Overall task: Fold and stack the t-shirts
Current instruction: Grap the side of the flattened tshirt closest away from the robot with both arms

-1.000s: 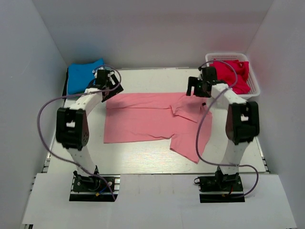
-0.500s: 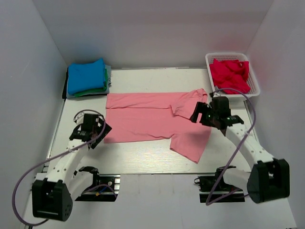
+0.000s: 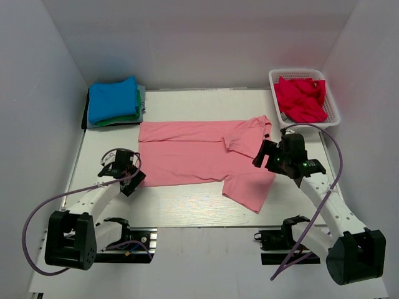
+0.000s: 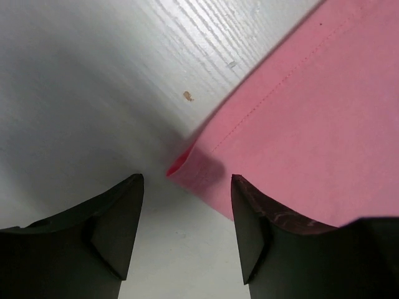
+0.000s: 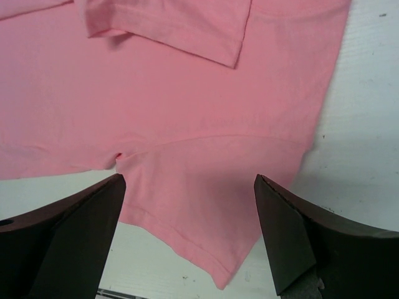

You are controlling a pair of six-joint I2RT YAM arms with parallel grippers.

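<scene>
The table (image 3: 187, 202) is white, with thin wood lines running across its top. A pink t-shirt (image 3: 187, 159) lies spread out flat in the middle of it. On the right side, one sleeve is folded over on top of the shirt, and a part of the shirt reaches toward the near edge. Its near left corner curls up a little off the table. Close to that corner there is a tiny brown spot (image 4: 186, 96) on the table. In the far left corner sits a neat pile, with a blue t-shirt (image 3: 112, 99) on top of a green t-shirt (image 3: 128, 118). In the far right corner stands a white basket (image 3: 334, 106) holding a red t-shirt (image 3: 300, 98).
</scene>
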